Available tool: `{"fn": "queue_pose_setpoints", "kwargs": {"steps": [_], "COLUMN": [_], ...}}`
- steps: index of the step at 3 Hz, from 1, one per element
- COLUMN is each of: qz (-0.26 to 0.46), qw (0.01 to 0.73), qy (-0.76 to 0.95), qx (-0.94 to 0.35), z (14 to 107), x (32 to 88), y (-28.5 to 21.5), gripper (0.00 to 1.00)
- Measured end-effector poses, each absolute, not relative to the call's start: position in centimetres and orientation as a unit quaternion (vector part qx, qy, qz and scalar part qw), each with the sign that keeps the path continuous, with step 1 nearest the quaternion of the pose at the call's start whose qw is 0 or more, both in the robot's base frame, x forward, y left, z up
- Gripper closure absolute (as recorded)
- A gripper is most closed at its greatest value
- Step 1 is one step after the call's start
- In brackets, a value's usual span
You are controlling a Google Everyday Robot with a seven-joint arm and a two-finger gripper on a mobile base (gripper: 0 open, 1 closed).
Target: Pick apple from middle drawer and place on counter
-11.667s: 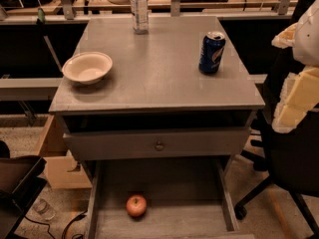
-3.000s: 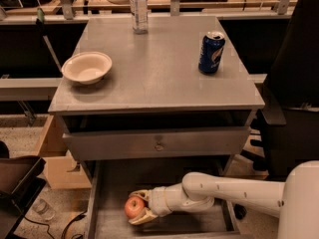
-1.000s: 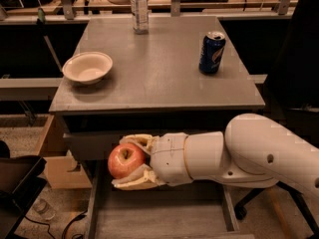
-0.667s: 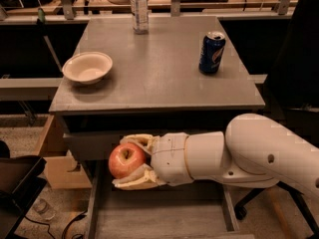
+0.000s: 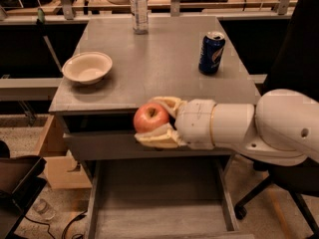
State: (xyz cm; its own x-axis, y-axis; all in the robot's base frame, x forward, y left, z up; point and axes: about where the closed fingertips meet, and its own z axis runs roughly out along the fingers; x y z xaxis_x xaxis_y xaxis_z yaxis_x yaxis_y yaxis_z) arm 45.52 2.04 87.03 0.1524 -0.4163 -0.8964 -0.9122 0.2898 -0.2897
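Claw point(image 5: 150, 122): clamped around apple point(image 5: 149, 116), held at front edge of tabletop point(image 5: 154, 63), 6 o'clock, above open middle drawer point(image 5: 159, 210). Bowl point(image 5: 87, 67) at 9 o'clock; soda can point(image 5: 211, 52) at 2 o'clock.

- Gripper point(image 5: 148, 120) at the front edge of the table point(image 5: 159, 63), around the apple point(image 5: 150, 117): two pale cream fingers point(image 5: 158, 137) with rounded tips.
- Wrist: glossy white cylinder with a thin seam ring.
- Arm: smooth, bulbous white shell with one small dark dot.
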Motion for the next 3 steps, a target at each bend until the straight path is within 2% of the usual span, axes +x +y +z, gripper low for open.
{"fn": "queue_pose_setpoints", "kwargs": {"steps": [2,3], "qz": [0.200,0.178], "qw": [0.568,0.565], "qy": [0.621,0.647], "qx": [-0.502,-0.481], "z": [92.4,95.0], "x": [56.3,65.6], "y": [-3.6,-4.5], "gripper": [1.00,1.00]}}
